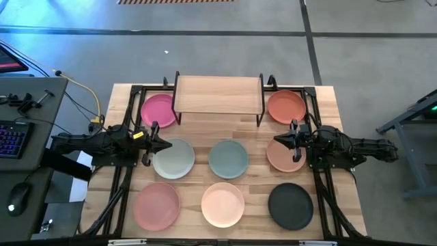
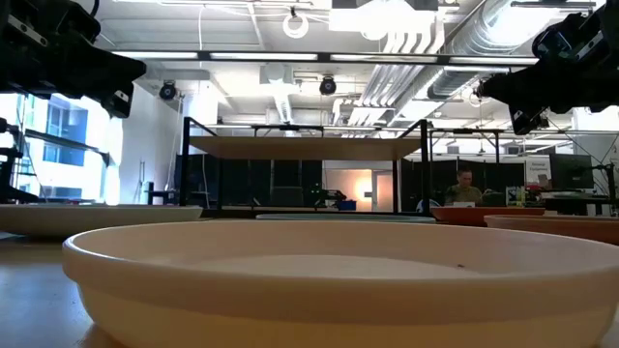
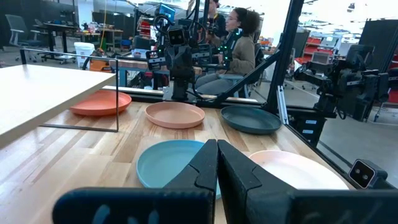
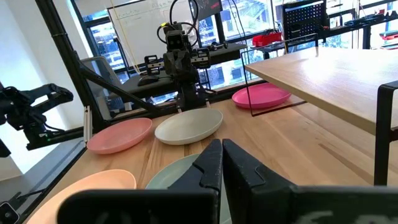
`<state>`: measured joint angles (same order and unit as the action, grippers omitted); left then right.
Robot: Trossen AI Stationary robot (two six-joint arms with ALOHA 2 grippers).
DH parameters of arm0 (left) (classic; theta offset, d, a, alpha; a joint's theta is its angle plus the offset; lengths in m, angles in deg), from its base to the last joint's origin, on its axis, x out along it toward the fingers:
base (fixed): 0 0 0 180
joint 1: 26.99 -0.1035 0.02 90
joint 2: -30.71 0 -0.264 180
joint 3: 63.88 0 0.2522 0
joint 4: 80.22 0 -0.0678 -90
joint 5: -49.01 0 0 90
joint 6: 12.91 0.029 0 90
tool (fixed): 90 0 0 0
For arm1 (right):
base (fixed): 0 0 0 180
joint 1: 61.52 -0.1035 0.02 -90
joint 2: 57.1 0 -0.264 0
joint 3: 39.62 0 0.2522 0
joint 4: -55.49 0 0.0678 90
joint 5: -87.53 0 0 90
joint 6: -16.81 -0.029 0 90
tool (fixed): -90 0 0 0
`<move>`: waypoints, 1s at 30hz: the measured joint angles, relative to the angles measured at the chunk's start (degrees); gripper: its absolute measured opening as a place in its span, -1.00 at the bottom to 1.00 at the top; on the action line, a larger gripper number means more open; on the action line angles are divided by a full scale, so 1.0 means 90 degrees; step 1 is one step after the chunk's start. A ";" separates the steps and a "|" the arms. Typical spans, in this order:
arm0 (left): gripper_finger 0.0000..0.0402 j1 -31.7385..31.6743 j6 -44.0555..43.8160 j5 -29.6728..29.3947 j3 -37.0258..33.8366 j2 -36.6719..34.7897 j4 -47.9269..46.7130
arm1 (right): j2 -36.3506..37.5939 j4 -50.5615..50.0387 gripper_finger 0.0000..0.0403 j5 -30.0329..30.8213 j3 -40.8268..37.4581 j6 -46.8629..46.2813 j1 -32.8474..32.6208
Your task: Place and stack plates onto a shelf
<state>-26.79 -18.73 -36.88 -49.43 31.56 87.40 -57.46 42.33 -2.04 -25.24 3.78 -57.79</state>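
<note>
High view: shelf (image 1: 218, 94) at the far edge of the table (image 1: 328, 116), its top bare; no plate on it yet.
High view, plates: hot pink plate (image 1: 158, 109) just left of the shelf, orange plate (image 1: 286, 106) just right of it. Middle row: pale grey-white plate (image 1: 175, 158), grey-teal plate (image 1: 228, 158), tan plate (image 1: 283, 156). Near row: dusty pink plate (image 1: 156, 206), cream-peach plate (image 1: 222, 203), black plate (image 1: 290, 206).
High view, arms: left gripper (image 1: 158, 142) hangs at the left rim of the pale grey-white plate; right gripper (image 1: 283, 140) hangs over the tan plate's far edge. Neither carries anything.
Low view: cream-peach plate rim fills the foreground; shelf top seen edge-on behind it, nothing resting on it. Both arms well above the table.
Left wrist view: own fingers (image 3: 239, 177) pressed together, nothing between them; grey-teal plate just ahead.
Right wrist view: own fingers (image 4: 208, 168) likewise closed on nothing; grey-teal plate rim just ahead, pale grey-white plate beyond.
Step in hand (judgement): start of task, all eight plates on the table, first pick not yet made.
Next move (judgement): open the fingers, descend to a rim, pinch it, lift clear of the shelf edge, set down flat on top.
</note>
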 joint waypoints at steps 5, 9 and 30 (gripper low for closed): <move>-1.00 -0.0001 -0.0001 0.0000 0.0002 0.0000 -0.0002 | 0.0001 0.0000 -1.00 0.0000 -0.0001 0.0002 -0.0001; -1.00 -0.0001 0.0002 -0.0001 0.0000 0.0000 -0.0002 | 0.0001 -0.0001 -1.00 0.0000 0.0000 0.0002 -0.0002; -1.00 0.0001 -0.0001 0.0001 0.0002 0.0000 0.0000 | 0.0002 0.2269 -1.00 0.0304 -0.0005 -0.2261 -0.0002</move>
<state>-26.78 -18.73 -36.87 -49.41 31.56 87.40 -57.43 62.75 0.70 -25.28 -16.57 -57.81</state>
